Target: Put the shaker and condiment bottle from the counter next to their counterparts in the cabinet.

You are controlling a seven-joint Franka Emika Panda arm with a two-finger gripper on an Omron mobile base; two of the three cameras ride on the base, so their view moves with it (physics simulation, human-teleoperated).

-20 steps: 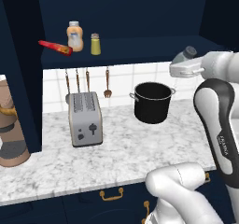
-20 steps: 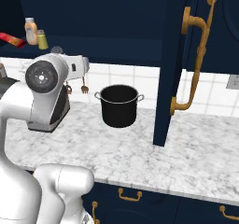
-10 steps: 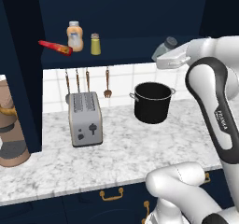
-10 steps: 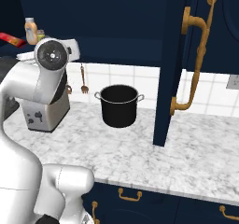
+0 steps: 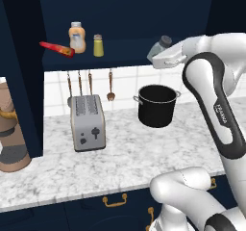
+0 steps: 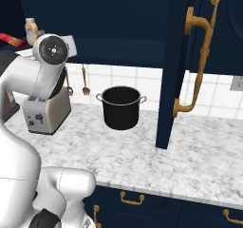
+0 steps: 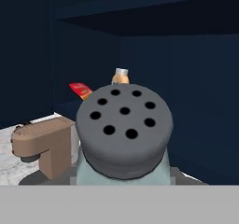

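My gripper (image 5: 163, 54) is shut on the shaker (image 5: 160, 46), a pale grey-blue one tilted in the air in front of the middle of the cabinet (image 5: 96, 61) shelf. Its dark holed cap (image 7: 124, 129) looms close in the hand view and hides the fingertips. The red condiment bottle (image 5: 56, 49) lies on its side at the shelf's left end. Beside it stand the counterparts, a fat orange bottle (image 5: 77, 36) and a yellow-green shaker (image 5: 98, 45). The hand view looks along the shelf to the red bottle (image 7: 80, 90) and the orange bottle (image 7: 121, 76).
On the marbled counter (image 5: 125, 158) stand a black pot (image 5: 156, 105), a silver toaster (image 5: 87, 122) and a brown appliance (image 5: 9, 138) at the far left. Utensils (image 5: 89, 83) hang on the tiled wall. An open navy cabinet door (image 6: 173, 65) with a brass handle stands right of the pot.
The arm has swung left and up with the shaker, from right of the pot to the middle of the cabinet shelf. The things on the shelf and counter have not moved.
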